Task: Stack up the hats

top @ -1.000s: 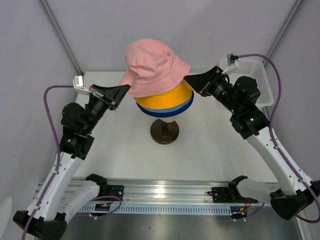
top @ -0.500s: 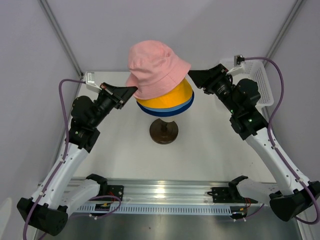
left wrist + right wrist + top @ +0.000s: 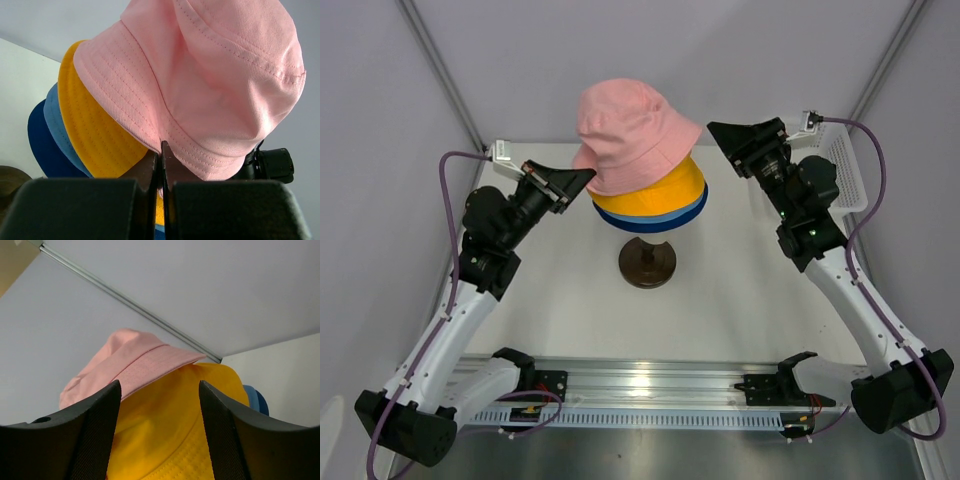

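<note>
**Four hats stacked on the stand, my left jaws pinching the pink brim**

Four hats sit one over another above the counter [image 3: 720, 290] in the top external view: the pink hat [image 3: 630, 130] uppermost and tilted, the yellow-orange hat [image 3: 665, 192] under it, then the light blue hat [image 3: 655, 217] and the dark blue hat [image 3: 660, 226] showing only as thin brim edges. Below them stands the dark round base [image 3: 648, 263]. My left gripper [image 3: 582, 180] reaches the pink brim from the left side. My right gripper [image 3: 725, 133] hangs off to the right of the stack, apart from the hats. Behind my right arm sits the white mesh basket [image 3: 845, 165].

From my left wrist, my jaws are pressed together on the lower edge of the pink brim, the fabric caught between the two fingers [image 3: 150, 170]. The yellow-orange, light blue and dark blue brims fan out to the left beneath it.

From my right wrist, my jaws stand spread with nothing between them. My fingers [image 3: 100, 425] frame the yellow-orange hat, with the pink hat lying over its top and a sliver of light blue brim at the right.
</note>
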Action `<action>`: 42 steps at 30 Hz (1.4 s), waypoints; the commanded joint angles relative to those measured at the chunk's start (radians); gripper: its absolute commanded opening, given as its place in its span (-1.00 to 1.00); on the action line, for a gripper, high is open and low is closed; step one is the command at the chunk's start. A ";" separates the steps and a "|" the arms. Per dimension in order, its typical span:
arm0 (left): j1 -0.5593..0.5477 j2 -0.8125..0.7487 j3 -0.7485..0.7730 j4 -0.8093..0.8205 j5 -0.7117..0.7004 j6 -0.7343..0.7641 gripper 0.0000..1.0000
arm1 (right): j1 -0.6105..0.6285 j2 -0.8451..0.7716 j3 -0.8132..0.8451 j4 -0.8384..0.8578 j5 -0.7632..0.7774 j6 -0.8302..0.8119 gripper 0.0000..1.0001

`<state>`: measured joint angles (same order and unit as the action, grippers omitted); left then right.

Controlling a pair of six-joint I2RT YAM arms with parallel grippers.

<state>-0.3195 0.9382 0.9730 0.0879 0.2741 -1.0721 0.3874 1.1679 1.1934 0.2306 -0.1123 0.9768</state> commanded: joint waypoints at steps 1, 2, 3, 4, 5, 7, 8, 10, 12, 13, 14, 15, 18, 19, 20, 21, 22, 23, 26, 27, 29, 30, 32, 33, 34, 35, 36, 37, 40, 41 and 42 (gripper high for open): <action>-0.004 0.008 0.044 0.023 0.014 0.031 -0.99 | -0.005 -0.007 -0.025 0.133 0.004 0.109 0.35; -0.004 0.010 0.041 0.024 0.014 0.031 -0.99 | -0.004 0.007 -0.020 0.136 -0.009 0.121 0.36; -0.004 0.010 0.041 0.024 0.014 0.031 -0.99 | -0.004 0.015 -0.020 0.144 -0.021 0.138 0.36; -0.004 0.014 0.041 0.026 0.014 0.029 -0.99 | -0.002 0.024 -0.023 0.170 -0.045 0.181 0.37; -0.004 0.016 0.039 0.027 0.017 0.028 -0.99 | 0.004 0.044 -0.032 0.183 -0.056 0.204 0.38; -0.004 0.020 0.041 0.029 0.020 0.029 -0.99 | 0.008 0.067 -0.038 0.231 -0.085 0.265 0.38; -0.004 0.017 0.041 0.029 0.022 0.028 -0.99 | 0.013 0.088 -0.047 0.251 -0.093 0.287 0.38; -0.004 0.016 0.043 0.030 0.020 0.031 -0.99 | 0.014 0.105 -0.055 0.315 -0.110 0.328 0.38; -0.004 0.014 0.041 0.030 0.017 0.032 -0.99 | 0.024 0.125 -0.043 0.329 -0.112 0.338 0.39; -0.004 0.013 0.043 0.030 0.016 0.035 -0.99 | 0.024 0.131 -0.035 0.329 -0.119 0.338 0.40; -0.004 0.013 0.046 0.029 0.016 0.037 -0.99 | 0.027 0.144 -0.026 0.329 -0.122 0.338 0.34; -0.004 0.013 0.049 0.027 0.014 0.038 -0.99 | 0.025 0.150 -0.018 0.332 -0.127 0.335 0.28; -0.004 0.010 0.053 0.023 0.008 0.049 -0.99 | 0.028 0.157 0.005 0.334 -0.139 0.319 -0.05; -0.004 0.010 0.055 0.021 0.005 0.052 -0.99 | 0.027 0.157 0.009 0.334 -0.139 0.313 -0.20; -0.003 0.007 0.056 0.019 0.004 0.054 -0.99 | 0.027 0.154 0.009 0.332 -0.136 0.306 -0.39; -0.004 0.004 0.056 0.018 0.002 0.055 -0.99 | 0.027 0.151 0.008 0.323 -0.133 0.287 -0.68; -0.004 0.004 0.058 0.016 -0.006 0.061 -0.99 | 0.027 0.141 0.008 0.316 -0.124 0.274 -0.81; -0.004 0.002 0.059 0.012 -0.010 0.063 -0.99 | 0.027 0.133 0.008 0.303 -0.116 0.260 -0.94; -0.004 -0.006 0.069 0.001 -0.026 0.081 -0.97 | 0.027 0.098 0.008 0.251 -0.090 0.191 -1.00; -0.004 -0.007 0.070 0.000 -0.027 0.087 -0.95 | 0.025 0.090 0.008 0.219 -0.086 0.172 -1.00; -0.004 -0.012 0.078 -0.019 -0.032 0.115 -0.95 | 0.024 0.064 0.002 0.181 -0.078 0.128 -1.00; -0.004 -0.013 0.084 -0.030 -0.030 0.142 -0.95 | 0.024 0.055 -0.005 0.156 -0.084 0.117 -1.00; -0.004 -0.010 0.116 -0.077 -0.016 0.173 -0.95 | 0.016 0.033 -0.032 0.133 -0.089 0.102 -1.00; -0.004 -0.007 0.128 -0.080 -0.009 0.202 -0.94 | 0.016 0.024 -0.041 0.125 -0.095 0.097 -1.00; -0.004 -0.006 0.136 -0.115 -0.001 0.215 -0.94 | 0.018 0.016 -0.051 0.110 -0.090 0.089 -1.00; -0.004 -0.001 0.139 -0.143 0.002 0.224 -0.94 | 0.021 0.000 -0.061 0.095 -0.086 0.089 -1.00; -0.004 0.002 0.138 -0.154 -0.001 0.230 -0.94 | 0.022 -0.008 -0.087 0.095 -0.079 0.083 -1.00; -0.004 0.004 0.136 -0.163 -0.007 0.230 -0.94 | 0.022 -0.014 -0.098 0.090 -0.075 0.073 -1.00; -0.003 0.014 0.121 -0.165 -0.012 0.232 -0.94 | 0.010 -0.030 -0.121 0.056 -0.069 0.051 -1.00; -0.003 0.022 0.119 -0.166 -0.009 0.233 -0.93 | 0.005 -0.033 -0.126 0.043 -0.073 0.034 -1.00; -0.003 0.027 0.118 -0.169 -0.012 0.238 -0.93 | -0.001 -0.033 -0.126 0.032 -0.079 0.022 -1.00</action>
<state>-0.3214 0.9539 1.0737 -0.0425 0.2661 -0.8852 0.4061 1.1561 1.0863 0.3275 -0.2058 1.0733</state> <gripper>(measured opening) 0.034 0.010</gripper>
